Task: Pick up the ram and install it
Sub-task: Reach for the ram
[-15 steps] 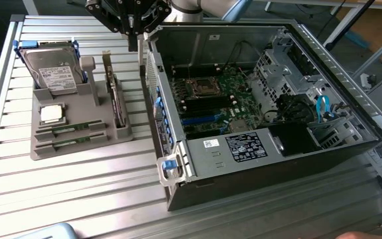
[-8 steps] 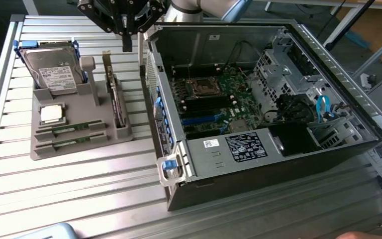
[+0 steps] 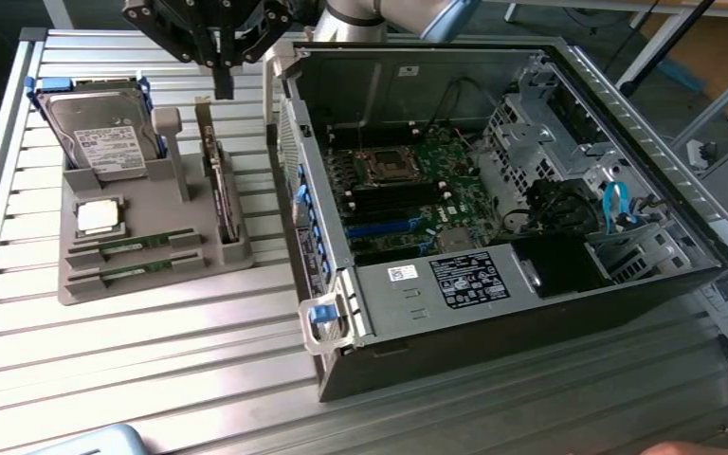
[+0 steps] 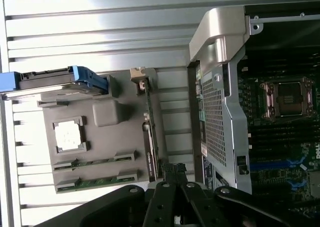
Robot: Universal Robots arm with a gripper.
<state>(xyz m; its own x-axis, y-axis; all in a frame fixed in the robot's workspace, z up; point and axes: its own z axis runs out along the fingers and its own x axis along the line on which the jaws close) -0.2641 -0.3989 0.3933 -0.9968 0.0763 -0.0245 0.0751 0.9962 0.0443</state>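
Two ram sticks (image 3: 133, 248) lie in the front slots of a grey holder (image 3: 149, 284) at the exterior view's left; in the wrist view the ram (image 4: 95, 163) is a thin green strip with another beside it. My gripper (image 3: 224, 90) hangs shut and empty above the table's back, over the far end of the holder, between it and the open computer case (image 3: 465, 284). Its black fingers (image 4: 167, 179) come together over the gap between holder and case. The motherboard's memory slots (image 3: 396, 201) sit inside the case below the processor socket (image 3: 379, 166).
The holder also carries a hard drive (image 3: 101, 133) in a blue bracket, a square silver processor (image 3: 99, 216) and an upright expansion card (image 3: 220, 190). The case wall (image 3: 295, 190) stands right beside the holder. A ribbed metal table (image 3: 149, 370) lies under everything.
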